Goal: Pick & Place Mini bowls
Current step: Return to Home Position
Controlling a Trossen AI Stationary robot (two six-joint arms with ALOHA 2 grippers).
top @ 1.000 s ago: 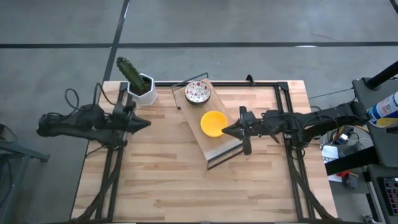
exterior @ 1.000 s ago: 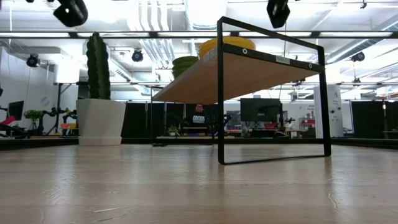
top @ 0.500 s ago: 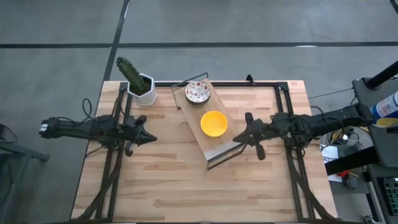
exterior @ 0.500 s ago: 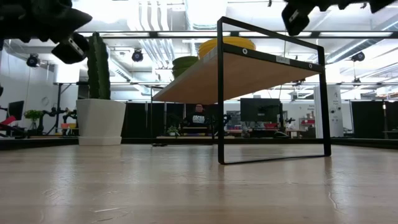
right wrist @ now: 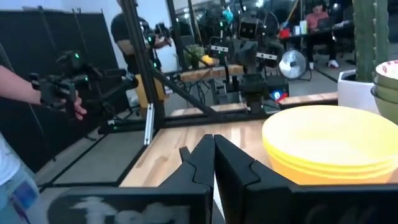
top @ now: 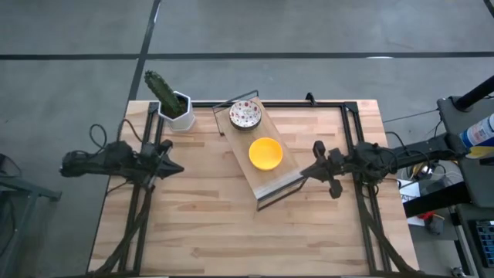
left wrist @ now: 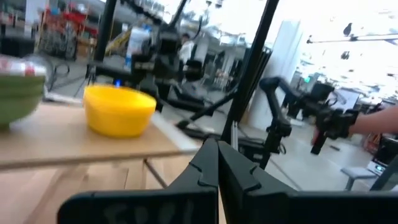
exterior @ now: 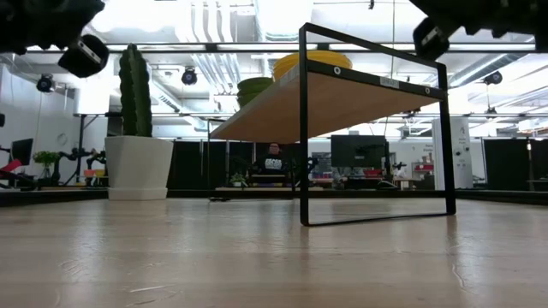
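Observation:
A stack of yellow mini bowls [top: 265,153] and a stack of white speckled mini bowls [top: 245,114] stand on a raised wooden shelf [top: 262,179] with a black frame. The low view shows the yellow stack [exterior: 312,61] on the shelf's top. My left gripper [top: 179,167] hangs shut over the table, left of the shelf; its wrist view shows the shut fingers [left wrist: 217,155] and the yellow bowls [left wrist: 119,109] beyond. My right gripper [top: 303,173] is shut just right of the shelf, apart from the yellow bowls [right wrist: 329,148].
A white pot with a cactus [top: 177,106] stands at the table's far left corner. Black frame rails run along the table's left, right and far edges. Bare wood lies between the shelf and the near edge. A person's hand [right wrist: 59,93] shows in the room beyond.
My right gripper has drawn back from the rim of the yellow bowls toward the table's right edge, also a little toward the near edge. My left gripper has shifted toward the near edge and then slightly back to the left. The bowls have stayed where they were.

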